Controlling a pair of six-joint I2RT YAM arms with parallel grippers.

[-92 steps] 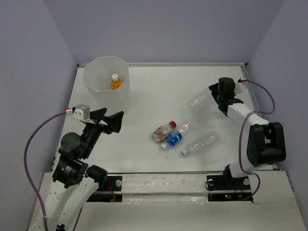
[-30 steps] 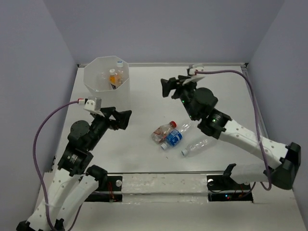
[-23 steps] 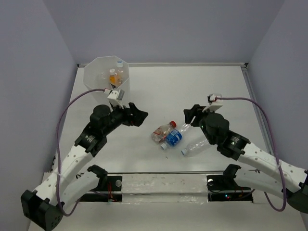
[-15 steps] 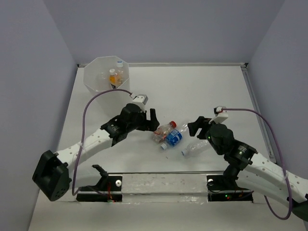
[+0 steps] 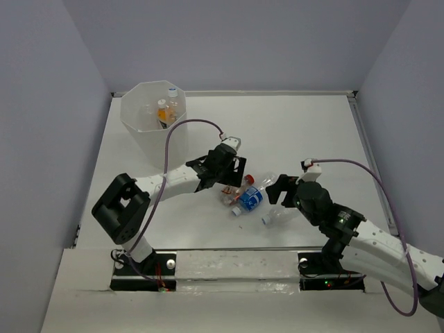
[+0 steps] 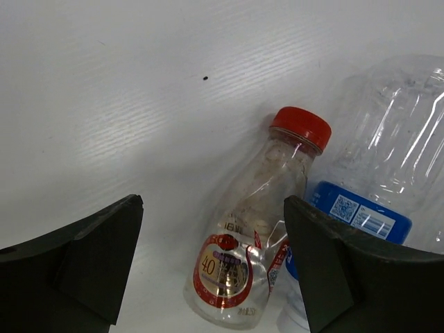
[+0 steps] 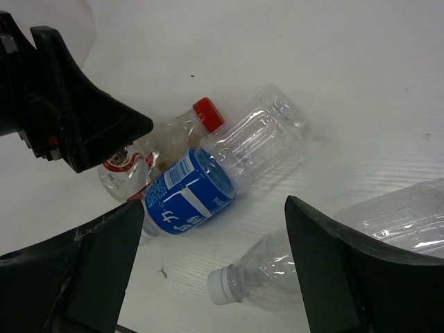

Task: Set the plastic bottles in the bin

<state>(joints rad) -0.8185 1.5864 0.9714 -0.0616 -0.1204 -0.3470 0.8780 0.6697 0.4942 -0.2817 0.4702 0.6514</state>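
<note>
The red-labelled bottle (image 6: 243, 257) with its red cap (image 6: 300, 127) lies on the table, framed by the fingers of my open left gripper (image 6: 211, 215) (image 5: 232, 179), which do not touch it. The blue-labelled bottle (image 7: 189, 195) (image 5: 251, 197) rests against it. My right gripper (image 7: 215, 232) (image 5: 276, 190) hangs open above a clear bottle (image 7: 305, 270) (image 5: 283, 212) with a white cap (image 7: 222, 286). The bin (image 5: 142, 132) stands at the far left, with an orange bottle (image 5: 164, 112) and a clear bottle (image 5: 173, 95) inside.
Grey walls close in the table on three sides. My left gripper (image 7: 66, 114) shows as a black block at the left of the right wrist view, close to the bottle cluster. The two arms' wrists are a short distance apart over the table's middle.
A clear bottle from the right side now lies in the bin. My left arm has stretched right to the red-labelled bottle. My right arm has swung back from the bin to the near clear bottle.
</note>
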